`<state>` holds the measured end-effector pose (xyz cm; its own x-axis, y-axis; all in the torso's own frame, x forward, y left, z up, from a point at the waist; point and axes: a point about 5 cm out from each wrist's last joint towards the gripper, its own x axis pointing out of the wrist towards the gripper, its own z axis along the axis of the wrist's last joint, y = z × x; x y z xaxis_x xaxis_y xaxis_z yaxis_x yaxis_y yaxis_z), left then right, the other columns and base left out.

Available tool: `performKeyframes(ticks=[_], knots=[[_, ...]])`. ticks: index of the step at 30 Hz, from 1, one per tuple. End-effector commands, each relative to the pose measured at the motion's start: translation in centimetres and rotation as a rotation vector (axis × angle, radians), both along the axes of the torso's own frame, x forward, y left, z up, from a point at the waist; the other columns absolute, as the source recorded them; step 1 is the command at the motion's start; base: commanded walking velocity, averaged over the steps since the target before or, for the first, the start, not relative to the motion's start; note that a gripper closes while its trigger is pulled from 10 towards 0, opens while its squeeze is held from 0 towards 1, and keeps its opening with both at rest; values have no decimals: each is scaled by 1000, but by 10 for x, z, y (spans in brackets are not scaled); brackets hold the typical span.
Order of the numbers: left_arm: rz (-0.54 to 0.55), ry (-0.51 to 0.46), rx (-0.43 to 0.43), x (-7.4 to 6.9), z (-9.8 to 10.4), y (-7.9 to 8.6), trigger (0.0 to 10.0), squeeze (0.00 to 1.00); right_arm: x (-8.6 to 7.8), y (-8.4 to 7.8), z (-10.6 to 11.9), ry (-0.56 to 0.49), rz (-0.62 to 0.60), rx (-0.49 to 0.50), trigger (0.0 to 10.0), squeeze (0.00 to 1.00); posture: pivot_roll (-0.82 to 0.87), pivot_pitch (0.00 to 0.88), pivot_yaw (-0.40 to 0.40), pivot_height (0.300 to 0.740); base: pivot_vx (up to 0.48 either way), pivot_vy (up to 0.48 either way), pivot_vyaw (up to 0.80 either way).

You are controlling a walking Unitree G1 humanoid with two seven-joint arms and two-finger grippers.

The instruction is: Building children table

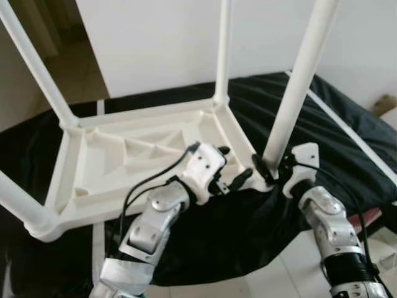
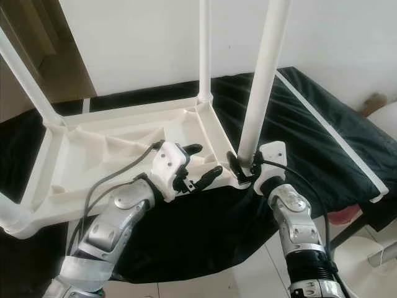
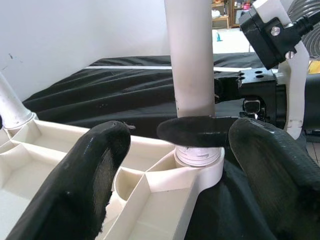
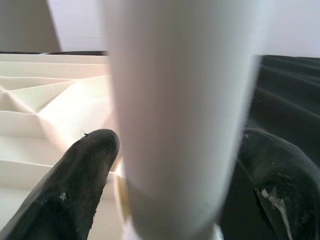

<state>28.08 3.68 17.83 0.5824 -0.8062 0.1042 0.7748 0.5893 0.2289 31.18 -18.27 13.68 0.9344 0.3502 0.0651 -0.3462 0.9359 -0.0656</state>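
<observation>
A white plastic children's table (image 1: 93, 124) lies upside down on a black cloth, its legs pointing up. My right gripper (image 1: 268, 169) is open around the near right leg (image 1: 298, 81) just above its corner socket (image 3: 200, 157). In the right wrist view its fingertips (image 4: 75, 185) sit on either side of the leg (image 4: 180, 100). My left gripper (image 1: 232, 166) is open just left of that corner. Its fingers (image 3: 90, 175) are spread wide over the table's near rim, holding nothing.
Other legs stand at the far right corner (image 1: 223, 49), far left (image 1: 34, 68) and near left (image 1: 18, 208). The black cloth (image 1: 347, 124) covers a low surface. Pale floor tiles (image 1: 248, 279) lie in front, a red object (image 1: 372, 217) at the right. A white wall is behind.
</observation>
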Motion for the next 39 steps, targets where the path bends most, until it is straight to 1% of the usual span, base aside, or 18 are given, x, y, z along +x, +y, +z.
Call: performKeyframes(ticks=[1, 3, 5, 8, 9, 17, 19, 20, 22, 24, 25, 26, 27, 30, 32, 35, 37, 39], knots=[[-1, 10, 11, 3, -1, 0, 10000, 0, 8, 4, 2, 2, 69, -31, 10000, 0, -17, 0, 41, 740, 0, 0, 0], [-1, 10, 11, 3, -1, 0, 10000, 0, 8, 4, 2, 2, 69, -31, 10000, 0, -17, 0, 41, 740, 0, 0, 0], [5, 8, 10, 3, -1, 2, 10000, 0, 18, 11, 1, 11, 140, -88, 10000, 0, -2, 0, 39, 740, 0, 0, 0], [9, 7, 10, 3, 0, 3, 10000, 0, 22, 14, -1, 17, 170, -123, 10000, 0, -2, 0, 39, 740, 0, 0, 0], [15, 6, 11, 3, 0, 4, 10000, 0, 22, 14, -3, 25, 180, -136, 0, 0, 10, 0, 32, 740, 0, 0, 0], [27, 9, 11, 1, -2, 6, 10000, 0, 18, 5, -15, 74, 180, -178, 0, 0, 9, 0, 30, 740, 0, 0, 0], [20, 15, 11, 0, -3, 4, 10000, 0, 15, -2, -19, 94, 154, -190, 0, 0, -3, 0, 34, 740, 0, 0, 0], [20, 15, 11, 0, -3, 4, 10000, 0, 15, -2, -19, 94, 154, -190, 0, 0, -3, 0, 34, 740, 0, 0, 0], [15, 16, 10, 1, -3, 3, 10000, 0, 15, -9, -21, 113, 95, -192, 0, 0, -11, 0, 35, 740, 0, 0, 0], [14, 17, 9, 1, -3, 3, 10000, 0, 16, -12, -22, 120, 67, -192, 0, 0, -11, 0, 35, 740, 0, 0, 0], [12, 17, 9, 1, -3, 2, 10000, 0, 17, -15, -23, 130, 26, -183, 2941, 0, -15, 0, 35, 740, 0, 0, 0], [12, 17, 9, 1, -3, 2, 10000, 0, 17, -15, -23, 130, 26, -183, 2941, 0, -15, 0, 35, 740, 0, 0, 0], [9, 19, 8, 0, -4, 2, 10000, 0, 17, -16, -24, 137, -7, -169, 10000, 0, -18, 0, 34, 740, 0, 0, 0], [4, 23, 8, -1, -5, 1, 10000, 0, 15, -15, -25, 142, -70, -141, 10000, 0, -22, 0, 33, 740, 0, 0, 0], [4, 23, 8, -1, -5, 1, 10000, 0, 15, -15, -25, 142, -70, -141, 10000, 0, -22, 0, 33, 740, 0, 0, 0], [-4, 32, 7, -3, -7, -1, 10000, 0, 13, -9, -28, 171, -237, -85, 10000, 0, -28, 0, 31, 740, 0, 0, 0], [-4, 32, 7, -3, -7, -1, 10000, 0, 13, -9, -28, 171, -237, -85, 10000, 0, -28, 0, 31, 740, 0, 0, 0], [-8, 37, 8, -4, -9, -1, 10000, 0, 10, 1, -30, 178, -316, -66, 10000, 0, -26, 0, 22, 740, 0, 0, 0]])
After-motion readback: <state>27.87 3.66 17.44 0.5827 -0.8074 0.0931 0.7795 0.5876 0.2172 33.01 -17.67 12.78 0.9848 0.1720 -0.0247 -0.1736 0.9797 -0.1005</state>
